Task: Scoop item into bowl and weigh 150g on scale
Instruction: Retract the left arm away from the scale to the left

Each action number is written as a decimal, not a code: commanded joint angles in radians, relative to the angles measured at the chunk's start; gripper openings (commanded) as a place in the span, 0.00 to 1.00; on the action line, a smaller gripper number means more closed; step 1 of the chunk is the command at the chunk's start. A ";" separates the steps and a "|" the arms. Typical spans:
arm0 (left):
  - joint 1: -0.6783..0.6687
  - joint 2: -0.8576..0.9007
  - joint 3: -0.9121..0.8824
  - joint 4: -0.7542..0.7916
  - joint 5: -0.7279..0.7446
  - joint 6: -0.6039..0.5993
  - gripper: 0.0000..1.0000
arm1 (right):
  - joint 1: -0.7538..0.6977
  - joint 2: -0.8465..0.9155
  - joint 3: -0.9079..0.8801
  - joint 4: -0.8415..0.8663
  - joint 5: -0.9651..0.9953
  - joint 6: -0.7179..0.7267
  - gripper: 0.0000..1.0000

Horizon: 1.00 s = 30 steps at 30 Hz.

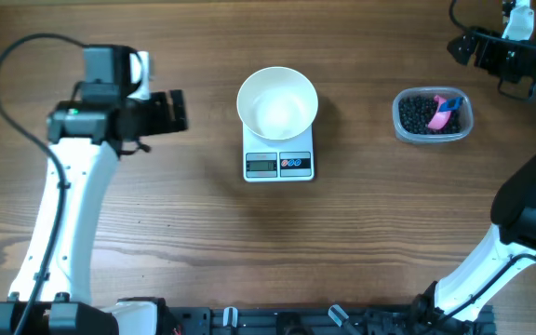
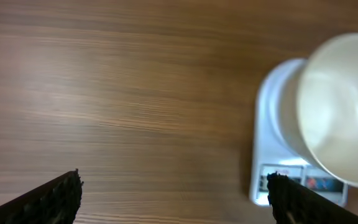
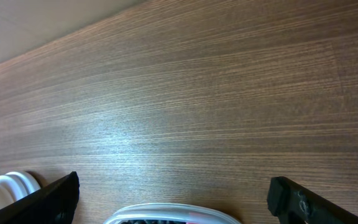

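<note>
The white bowl (image 1: 277,102) stands empty on the white scale (image 1: 279,164), whose display faces the table's front. To the right, a clear plastic tub (image 1: 433,137) holds the black beans (image 1: 419,113) and a pink scoop (image 1: 447,110). My left gripper (image 1: 182,111) hovers left of the bowl, open and empty. In the left wrist view the bowl (image 2: 337,118) and scale (image 2: 272,124) lie to the right of the open left gripper (image 2: 174,186). My right gripper (image 1: 456,46) hangs behind the tub, open and empty. The tub's rim (image 3: 166,213) shows low between its fingers (image 3: 309,202).
The wooden table (image 1: 203,214) is bare in front of the scale and between the scale and the tub. The right arm's white link (image 1: 519,214) curves along the right edge. The left arm's base link (image 1: 63,233) rises from the front left.
</note>
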 commanded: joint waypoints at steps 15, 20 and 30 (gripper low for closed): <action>0.204 0.195 -0.001 0.315 -0.136 0.021 1.00 | 0.006 0.012 0.017 0.002 0.006 0.001 1.00; 0.206 0.298 -0.001 0.340 -0.156 0.039 1.00 | 0.006 0.012 0.017 0.002 0.006 0.001 1.00; 0.203 0.381 -0.001 0.331 -0.112 0.033 1.00 | 0.006 0.012 0.017 0.002 0.006 0.001 1.00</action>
